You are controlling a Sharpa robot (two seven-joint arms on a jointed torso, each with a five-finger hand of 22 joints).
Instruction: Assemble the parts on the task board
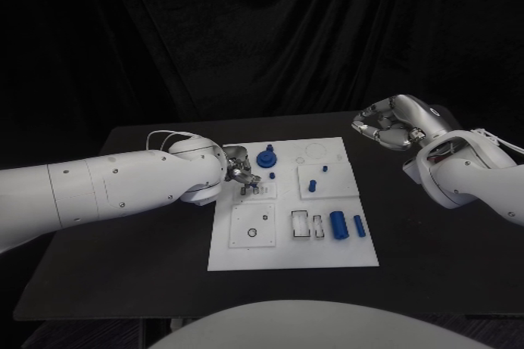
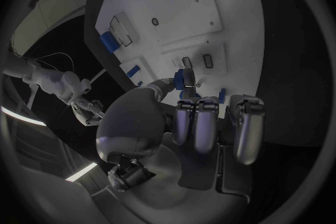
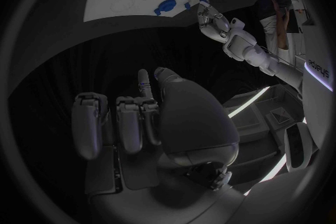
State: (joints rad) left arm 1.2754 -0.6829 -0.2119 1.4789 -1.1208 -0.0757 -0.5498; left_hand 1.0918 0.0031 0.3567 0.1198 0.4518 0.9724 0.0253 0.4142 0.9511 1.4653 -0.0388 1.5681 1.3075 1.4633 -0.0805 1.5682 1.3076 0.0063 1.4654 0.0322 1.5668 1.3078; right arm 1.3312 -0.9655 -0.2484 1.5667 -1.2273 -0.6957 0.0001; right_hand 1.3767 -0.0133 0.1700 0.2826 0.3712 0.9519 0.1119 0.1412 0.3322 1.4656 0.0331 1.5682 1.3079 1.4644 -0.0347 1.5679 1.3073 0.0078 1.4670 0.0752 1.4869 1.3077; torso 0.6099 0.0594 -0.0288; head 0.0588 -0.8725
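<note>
The white task board (image 1: 294, 250) lies mid-table. My left hand (image 1: 242, 175) hovers over its left edge and pinches a small blue part (image 2: 182, 77) between thumb and fingertip, just above a small raised plate. A round blue part (image 1: 267, 158) stands on the board right behind that hand. A blue peg (image 1: 311, 186) stands in a square plate (image 1: 333, 190). Two blue cylinders (image 1: 338, 225) (image 1: 360, 226) lie near the front right. My right hand (image 1: 388, 122) hangs beyond the board's back right corner, over bare table, with its fingers curled in and nothing in them.
A square plate with a round hole (image 1: 252, 226) sits at the board's front left, and two rectangular slots (image 1: 299, 223) lie beside the cylinders. Small blue bits (image 1: 300, 161) (image 1: 324, 168) stand near the back. Black table (image 1: 131, 273) surrounds the board.
</note>
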